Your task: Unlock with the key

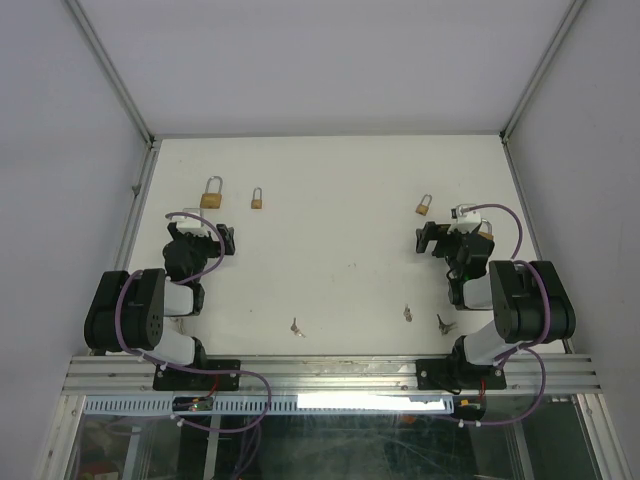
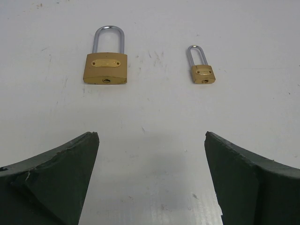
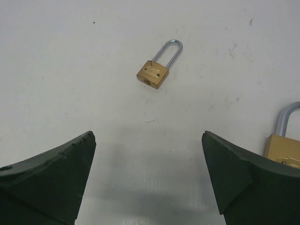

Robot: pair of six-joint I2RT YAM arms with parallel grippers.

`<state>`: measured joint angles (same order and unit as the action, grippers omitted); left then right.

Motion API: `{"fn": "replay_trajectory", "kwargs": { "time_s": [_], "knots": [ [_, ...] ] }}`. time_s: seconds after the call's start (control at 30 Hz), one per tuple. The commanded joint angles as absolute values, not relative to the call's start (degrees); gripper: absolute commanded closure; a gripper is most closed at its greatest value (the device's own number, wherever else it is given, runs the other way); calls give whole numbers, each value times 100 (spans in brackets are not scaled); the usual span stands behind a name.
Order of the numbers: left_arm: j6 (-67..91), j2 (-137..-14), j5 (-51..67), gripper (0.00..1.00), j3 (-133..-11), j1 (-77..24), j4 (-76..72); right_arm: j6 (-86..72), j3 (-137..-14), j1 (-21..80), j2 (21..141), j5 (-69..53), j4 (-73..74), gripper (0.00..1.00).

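Observation:
Three small silver keys lie near the table's front edge: one left of centre [image 1: 296, 327], one right of centre [image 1: 406, 313], one by the right arm's base [image 1: 444, 322]. A large brass padlock [image 2: 105, 65] and a small one [image 2: 202, 70] lie flat ahead of my left gripper [image 2: 151, 137], which is open and holds nothing. My right gripper [image 3: 148, 135] is also open and empty. Ahead of it lies a small brass padlock [image 3: 154, 71], and a larger padlock [image 3: 283, 151] sits just beside its right finger, partly cut off by the frame.
The white table [image 1: 340, 260] is fenced by metal frame posts and grey walls on the left, right and back. Both arms are folded back near their bases at the front rail [image 1: 330, 375].

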<state>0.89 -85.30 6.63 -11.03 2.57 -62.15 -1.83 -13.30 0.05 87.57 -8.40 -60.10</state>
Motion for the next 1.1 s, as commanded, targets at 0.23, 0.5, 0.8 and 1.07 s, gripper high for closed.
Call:
{"fn": "replay_trajectory", "kwargs": {
  "time_s": [0.23, 0.5, 0.8, 1.07],
  "knots": [
    [30, -8503, 810, 1, -1233, 221, -6581, -83, -1486, 46, 8657, -859, -6260, 1],
    [96, -7903, 373, 1, -3443, 288, -2803, -946, -2311, -331, 7362, -42, -4058, 1],
    [-81, -9691, 380, 1, -7169, 316, 1744, -1834, -3890, -591, 6386, -647, -1431, 1],
    [-469, -11585, 301, 1, -9443, 396, 3135, -1982, -4612, -361, 6706, -1338, -365, 1]
  ]
}}
